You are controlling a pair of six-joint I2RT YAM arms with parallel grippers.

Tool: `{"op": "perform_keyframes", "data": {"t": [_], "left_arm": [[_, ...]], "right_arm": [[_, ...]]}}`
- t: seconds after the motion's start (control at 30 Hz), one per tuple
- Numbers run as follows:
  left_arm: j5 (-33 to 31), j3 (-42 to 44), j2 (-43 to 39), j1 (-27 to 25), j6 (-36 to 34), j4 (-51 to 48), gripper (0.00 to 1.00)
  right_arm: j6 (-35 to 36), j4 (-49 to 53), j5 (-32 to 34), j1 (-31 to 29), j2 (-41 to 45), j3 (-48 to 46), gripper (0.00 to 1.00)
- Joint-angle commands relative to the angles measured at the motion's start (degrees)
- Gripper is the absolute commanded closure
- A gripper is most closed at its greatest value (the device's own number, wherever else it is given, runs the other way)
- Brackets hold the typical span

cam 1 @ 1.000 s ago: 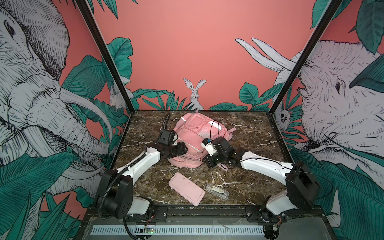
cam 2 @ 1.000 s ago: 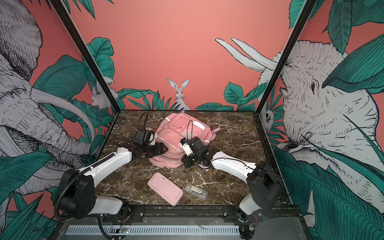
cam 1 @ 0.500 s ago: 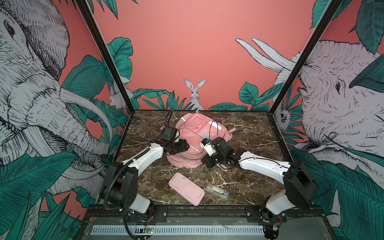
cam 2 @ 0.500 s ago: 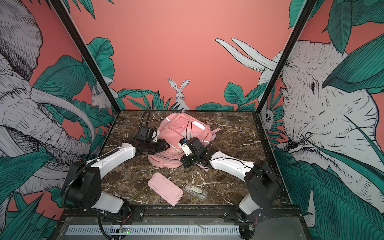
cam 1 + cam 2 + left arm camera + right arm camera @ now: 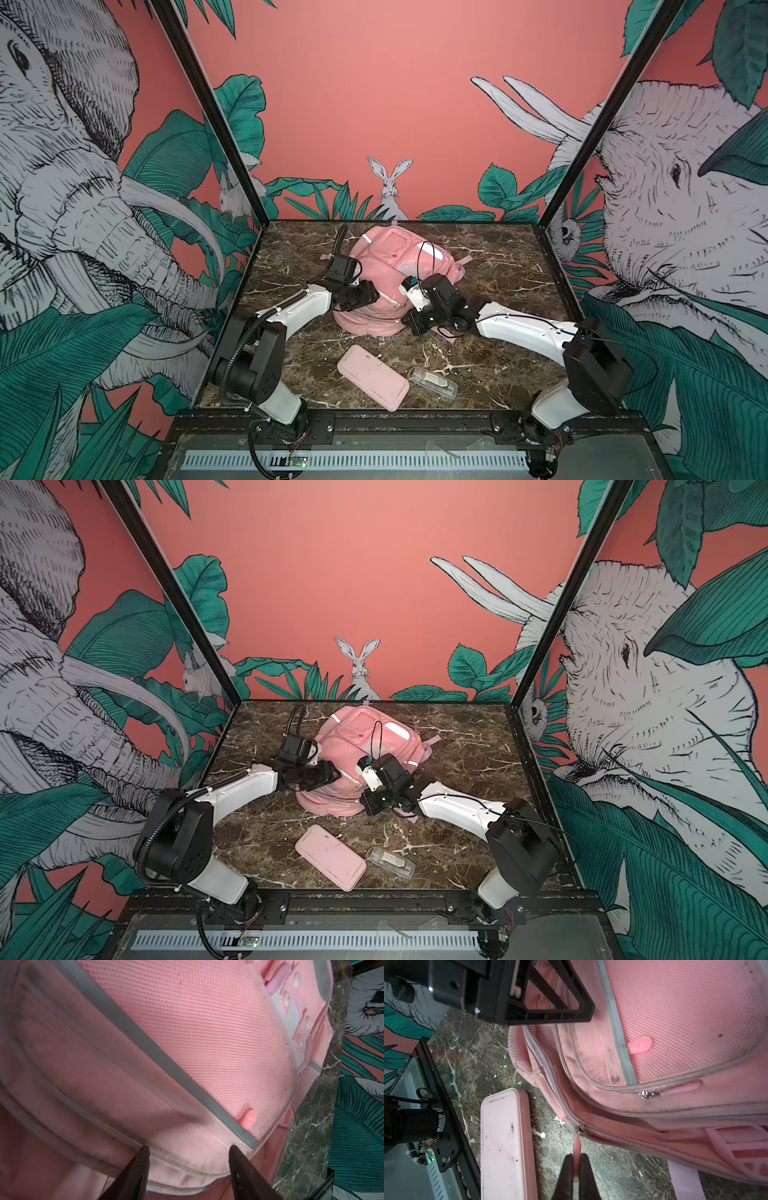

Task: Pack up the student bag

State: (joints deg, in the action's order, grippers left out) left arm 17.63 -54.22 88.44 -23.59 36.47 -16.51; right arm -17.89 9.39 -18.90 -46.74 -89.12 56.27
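Fingers (image 5: 566, 1169) of the right gripper (image 5: 576, 1157) pinch the thin pink zipper pull (image 5: 577, 1142) on the soft pink fabric backpack (image 5: 675, 1012); left gripper (image 5: 188, 1150), spread, seemingly braces nothing; tugging may drag it.

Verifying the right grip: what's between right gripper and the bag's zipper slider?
Only the pink pull tab: in the right wrist view it runs from the zipper slider on the student bag to the right gripper, shut on it.

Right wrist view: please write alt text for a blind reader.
The right gripper is shut on the pink zipper pull of the student bag. A flat pink case lies beside it on the marble table.
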Motion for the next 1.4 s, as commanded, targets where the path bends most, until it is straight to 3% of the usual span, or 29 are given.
{"op": "perform_keyframes", "data": {"t": [0.0, 0.2, 0.57, 0.8, 0.9, 1.03, 1.37], "left_arm": [[-0.13, 2.42, -5.36, 0.0, 0.75, -1.7, 0.38], [-2.06, 5.04, -7.38, 0.11, 0.29, -2.38, 0.38], [-1.16, 0.91, 4.1, 0.56, -0.42, 3.9, 0.4], [-1.37, -0.28, 5.0, 3.29, -1.88, 3.44, 0.85], [-0.98, -0.36, 4.46, 5.14, -2.61, 2.86, 0.95], [-0.84, -0.93, 4.15, 6.78, -3.71, 2.05, 1.0], [-0.25, -0.46, 4.35, 8.23, -5.05, 0.95, 1.0]], "right_arm": [[0.01, -2.18, -0.84, -0.6, 0.48, 1.12, 1.0], [-0.12, -2.38, -1.34, -0.63, -0.15, 1.28, 1.0], [0.54, -1.23, -0.75, -0.63, 0.85, 1.05, 1.0], [1.58, 0.35, 1.41, -0.13, 3.56, -2.7, 1.0], [2.0, 0.94, 2.15, 1.09, 5.21, -4.62, 1.0], [2.44, 1.52, 2.49, 4.11, 7.04, -6.61, 1.0], [3.42, 0.48, 3.63, 14.18, 7.98, -9.69, 1.0]]}}
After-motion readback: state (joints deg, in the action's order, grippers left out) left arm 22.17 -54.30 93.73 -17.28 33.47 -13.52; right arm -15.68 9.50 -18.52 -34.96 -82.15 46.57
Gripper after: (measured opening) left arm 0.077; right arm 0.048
